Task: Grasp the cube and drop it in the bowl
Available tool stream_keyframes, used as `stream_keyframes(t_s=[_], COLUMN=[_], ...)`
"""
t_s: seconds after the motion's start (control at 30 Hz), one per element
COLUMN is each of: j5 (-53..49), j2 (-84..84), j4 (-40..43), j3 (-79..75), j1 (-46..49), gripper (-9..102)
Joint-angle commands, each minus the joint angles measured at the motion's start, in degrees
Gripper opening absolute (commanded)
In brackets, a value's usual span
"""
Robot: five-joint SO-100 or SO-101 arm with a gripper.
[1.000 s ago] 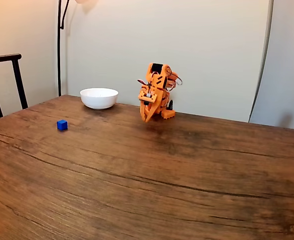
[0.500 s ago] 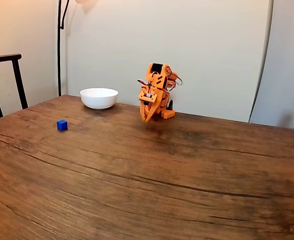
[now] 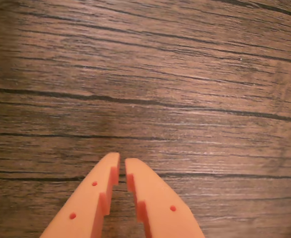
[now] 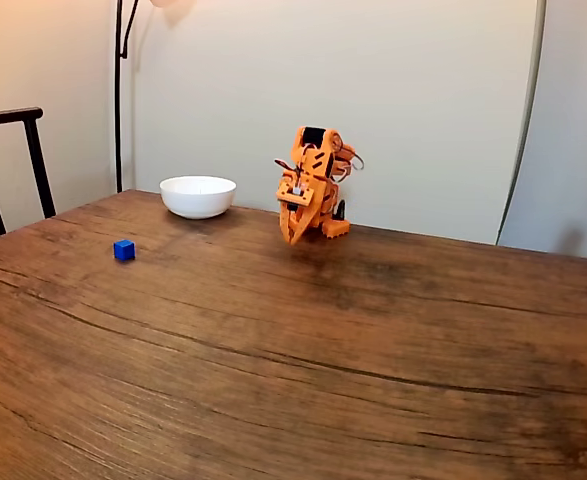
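Nothing has shifted since the earlier frames: arm, bowl and cube all sit where they were.

One wooden table (image 4: 373, 340) takes up the lower part of the fixed view, its far edge running from about 10 o'clock across to 3 o'clock against the wall. Broad bare wood lies open from the centre down to 6 o'clock and out to 4 o'clock. One dark chair (image 4: 13, 160) stands past the table's edge at 9 o'clock, and one lamp pole (image 4: 119, 90) rises at 11 o'clock.

One orange arm (image 4: 313, 180) is folded up near the far edge, just above centre. One white bowl (image 4: 198, 196) rests at its 9 o'clock, apart from it. One gripper (image 4: 291, 238) points down close over the wood; in the wrist view its fingertips (image 3: 114, 163) are nearly together, a thin slit between them, holding nothing.

One blue cube (image 4: 124, 250) lies on the table at the bowl's 7 o'clock, well apart from the gripper, with free wood all round it.
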Motion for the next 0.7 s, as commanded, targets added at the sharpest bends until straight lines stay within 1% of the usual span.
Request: stream_keyframes(t_s=[0.0, 0.07, 0.13, 0.23, 0.4, 0.67], j5=[-0.35, -0.35, -0.35, -0.44, -7.21, -13.89], j2=[-0.35, -0.35, -0.35, -0.44, -0.44, -0.35], j4=[-6.68, -12.04, -16.70, -21.71, -21.97, -22.85], j3=[-0.79, -1.76, -1.49, -1.49, -2.02, -2.90], j1=[-1.67, -2.37, -0.88, 0.70, 2.81, 7.47], gripper=[-1, -1, -1, -1, -1, -1])
